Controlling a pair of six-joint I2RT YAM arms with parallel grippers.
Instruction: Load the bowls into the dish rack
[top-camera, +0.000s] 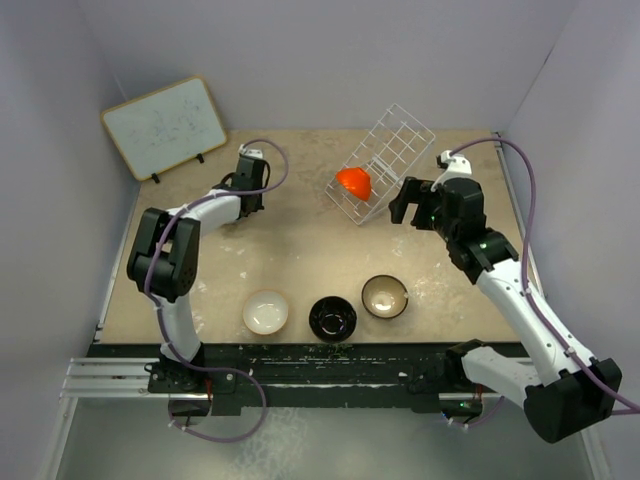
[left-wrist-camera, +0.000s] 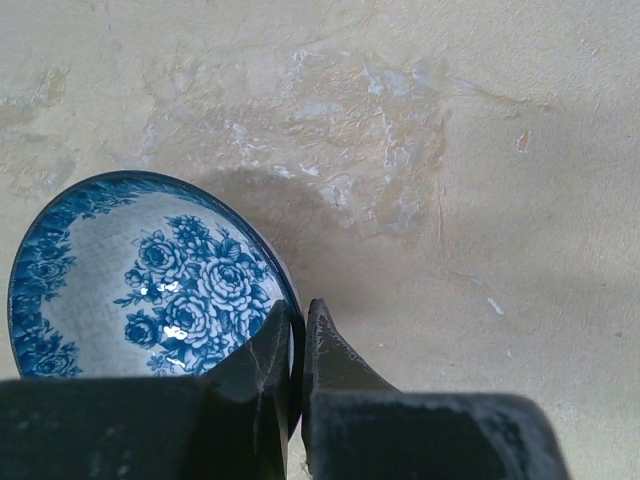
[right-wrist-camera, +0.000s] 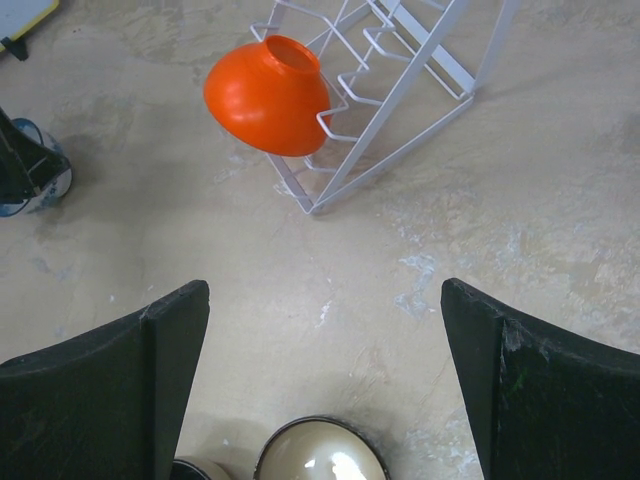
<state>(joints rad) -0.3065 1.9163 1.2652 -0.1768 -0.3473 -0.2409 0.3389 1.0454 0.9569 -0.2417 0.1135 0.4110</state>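
My left gripper (left-wrist-camera: 297, 310) is shut on the rim of the blue-patterned bowl (left-wrist-camera: 140, 285), one finger inside and one outside. In the top view this gripper (top-camera: 250, 190) is at the back left and hides the bowl. The orange bowl (top-camera: 354, 182) lies on its side in the white wire dish rack (top-camera: 392, 150). My right gripper (top-camera: 408, 205) is open and empty, just right of the rack. In the right wrist view its jaws (right-wrist-camera: 325, 290) stand wide apart over bare table, with the orange bowl (right-wrist-camera: 268, 95) and the rack (right-wrist-camera: 400, 90) beyond. The cream-white bowl (top-camera: 266, 311), black bowl (top-camera: 332, 318) and tan bowl (top-camera: 385, 297) stand in a row near the front.
A whiteboard with a wooden frame (top-camera: 165, 125) leans at the back left corner. Grey walls close in the table on three sides. The tan bowl (right-wrist-camera: 320, 458) sits much nearer the front than the right gripper's jaws. The blue bowl (right-wrist-camera: 35, 180) shows far left in the right wrist view.
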